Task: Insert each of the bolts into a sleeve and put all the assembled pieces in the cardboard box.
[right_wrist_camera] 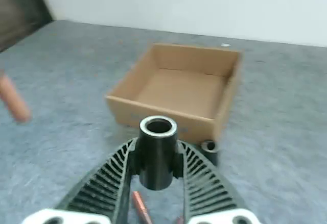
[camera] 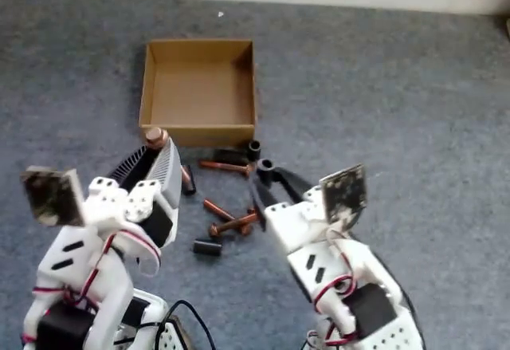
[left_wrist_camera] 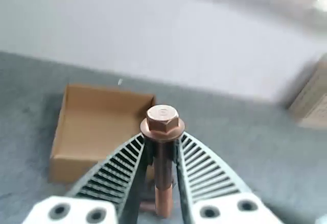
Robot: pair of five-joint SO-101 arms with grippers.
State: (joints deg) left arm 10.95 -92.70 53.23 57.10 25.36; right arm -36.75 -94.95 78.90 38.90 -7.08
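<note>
Left gripper (left_wrist_camera: 162,142) is pinching a bolt (left_wrist_camera: 162,119) by its shank, head pointing up, close to the front wall of the box (camera: 198,135). Right gripper (right_wrist_camera: 157,150) is clamping a black sleeve (right_wrist_camera: 158,158) upright, its bore facing up, just in front of the box. Three loose bolts (camera: 225,165) are lying on the table (camera: 398,111) between the arms. One loose sleeve (camera: 254,149) is standing by the box's front corner and another is lying nearer the arm bases. A dark piece (camera: 189,181) beside the left gripper is possibly a third.
</note>
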